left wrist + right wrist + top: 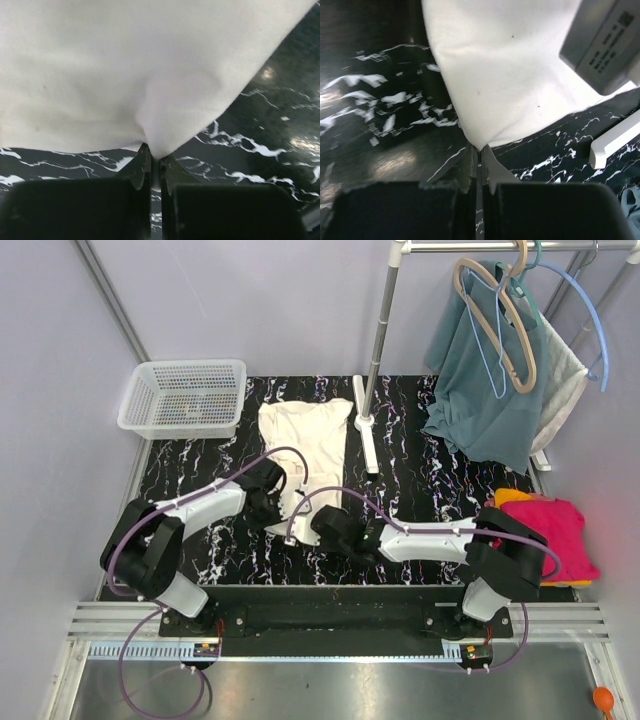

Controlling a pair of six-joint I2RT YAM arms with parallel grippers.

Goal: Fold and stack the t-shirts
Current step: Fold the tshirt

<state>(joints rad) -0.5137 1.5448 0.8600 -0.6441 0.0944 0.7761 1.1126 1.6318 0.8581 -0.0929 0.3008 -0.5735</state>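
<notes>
Left gripper (pixel 156 159): jaws closed tight, pinching a soft peak of the cream t-shirt (pixel 305 435) at its near edge. Right gripper (pixel 480 150): jaws likewise closed, nipping a pointed corner of the same smooth, matte cloth. The garment lies mid-tabletop, lightly creased, on the glossy black tabletop (pixel 200 490) with white marble veining. The folded pink t-shirt (pixel 558 523) sits on the orange t-shirt (pixel 508 497) at the right edge.
</notes>
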